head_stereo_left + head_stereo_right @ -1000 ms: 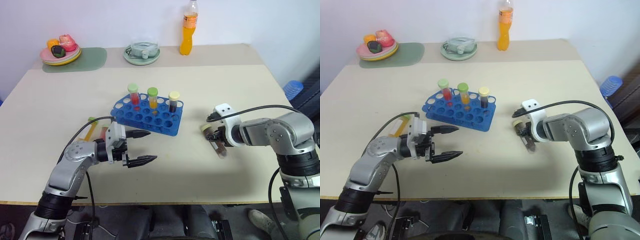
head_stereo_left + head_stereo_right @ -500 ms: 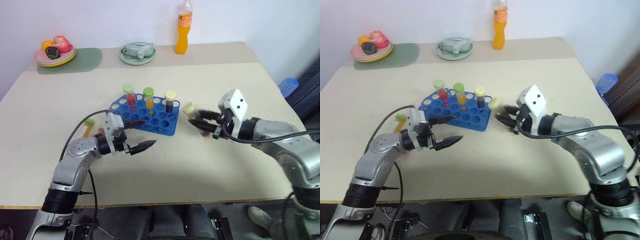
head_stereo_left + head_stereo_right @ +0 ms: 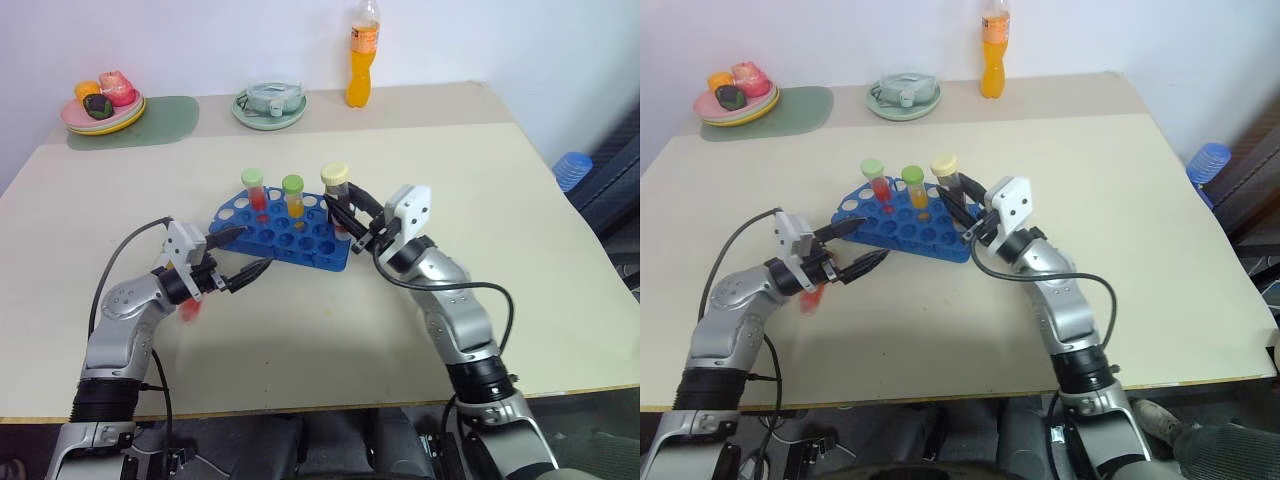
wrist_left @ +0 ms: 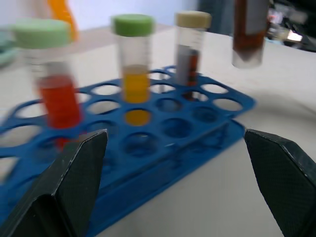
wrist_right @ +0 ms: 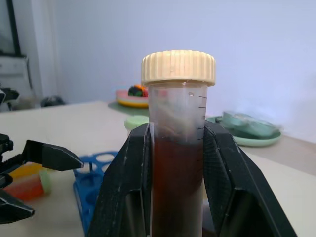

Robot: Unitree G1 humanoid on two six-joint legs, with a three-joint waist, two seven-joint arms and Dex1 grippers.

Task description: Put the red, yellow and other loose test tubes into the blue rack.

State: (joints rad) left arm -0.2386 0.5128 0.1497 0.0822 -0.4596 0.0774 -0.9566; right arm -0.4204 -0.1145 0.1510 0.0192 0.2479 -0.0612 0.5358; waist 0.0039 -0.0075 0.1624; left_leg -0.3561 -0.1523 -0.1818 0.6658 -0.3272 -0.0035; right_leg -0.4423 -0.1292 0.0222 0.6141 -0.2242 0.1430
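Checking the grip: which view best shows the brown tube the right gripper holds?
Right wrist view: the brown tube stands upright, close up, clamped between both fingers. The eye views show it small above the rack; the left wrist view shows its bottom.

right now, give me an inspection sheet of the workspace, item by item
surface: beige table, bare toward its right side.
job's things: blue rack holds a red tube, a yellow-orange tube and a dark brown tube; a second dark brown tube is held upright above the rack's right end; loose tubes lie on the table by the left gripper.
clutter: orange drink bottle, pale green dish, plate of toy food on a green mat, all along the far edge.
grippers: left gripper open at the rack's left end; right gripper shut on the second dark brown tube.
cables: black cable along the left arm, another on the right arm.
surroundings: pale wall; blue object beyond the table's right edge.
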